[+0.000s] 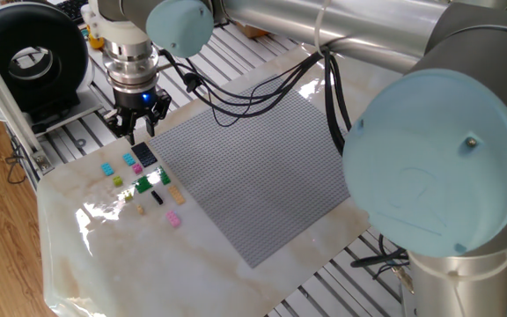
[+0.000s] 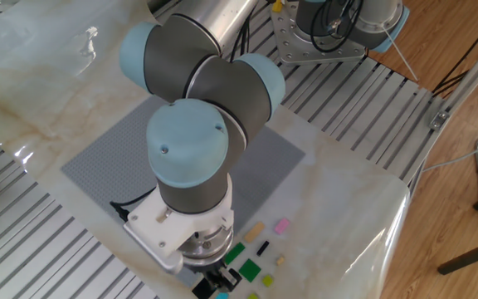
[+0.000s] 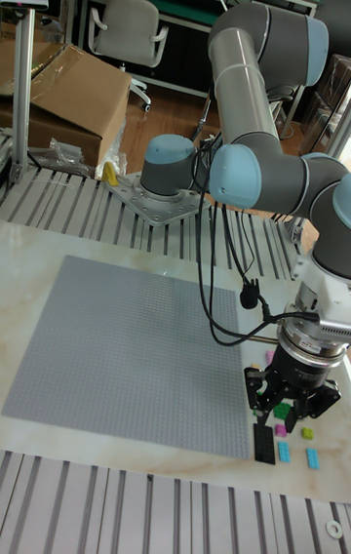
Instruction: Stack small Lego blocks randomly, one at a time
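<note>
Gripper (image 1: pixel 135 132) above dark plate (image 1: pixel 145 155); grasp unclear; small Lego blocks (image 1: pixel 152 185) loose on table (image 1: pixel 104 255).

Blocks (image 1: pixel 148 180) crowd beside bare baseplate (image 1: pixel 253 167).

Small Lego blocks (image 1: pixel 143 180) on table (image 1: pixel 86 255) beside baseplate (image 1: pixel 253 167).

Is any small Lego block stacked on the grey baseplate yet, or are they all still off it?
All off: the baseplate shows bare studs; the blocks lie loose beside it.
</note>
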`<state>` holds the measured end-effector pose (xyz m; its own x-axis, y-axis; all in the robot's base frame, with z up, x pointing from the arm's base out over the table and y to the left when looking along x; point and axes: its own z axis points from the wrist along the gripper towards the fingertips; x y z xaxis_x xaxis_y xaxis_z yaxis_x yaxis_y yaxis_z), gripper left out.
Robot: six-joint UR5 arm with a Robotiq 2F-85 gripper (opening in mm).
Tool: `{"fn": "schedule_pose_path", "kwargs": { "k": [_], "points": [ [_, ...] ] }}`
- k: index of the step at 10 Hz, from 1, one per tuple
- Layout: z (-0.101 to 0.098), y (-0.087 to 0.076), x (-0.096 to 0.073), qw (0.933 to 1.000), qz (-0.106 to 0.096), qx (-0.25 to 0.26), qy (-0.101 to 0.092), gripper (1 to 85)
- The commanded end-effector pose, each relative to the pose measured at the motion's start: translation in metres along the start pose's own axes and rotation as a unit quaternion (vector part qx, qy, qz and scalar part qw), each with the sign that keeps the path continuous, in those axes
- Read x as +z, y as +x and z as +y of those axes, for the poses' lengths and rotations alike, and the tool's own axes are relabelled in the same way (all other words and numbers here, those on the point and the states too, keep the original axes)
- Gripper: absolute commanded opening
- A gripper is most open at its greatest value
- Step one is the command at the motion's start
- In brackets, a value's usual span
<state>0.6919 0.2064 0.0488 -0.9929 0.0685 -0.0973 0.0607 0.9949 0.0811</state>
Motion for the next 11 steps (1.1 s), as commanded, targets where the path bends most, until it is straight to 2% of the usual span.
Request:
{"fn": "schedule_pose_path", "kwargs": {
  "k": [1, 6, 11],
  "points": [
    [0.001, -0.008, 0.009, 0.9999, -0.005, 0.008, 0.003, 41.3],
    [0.003, -0.017, 0.026, 0.9999, -0.009, 0.009, 0.009, 41.3],
    [-0.004, -0.01, 0.03, 0.9996, -0.001, 0.021, 0.018, 40.3]
  ]
}}
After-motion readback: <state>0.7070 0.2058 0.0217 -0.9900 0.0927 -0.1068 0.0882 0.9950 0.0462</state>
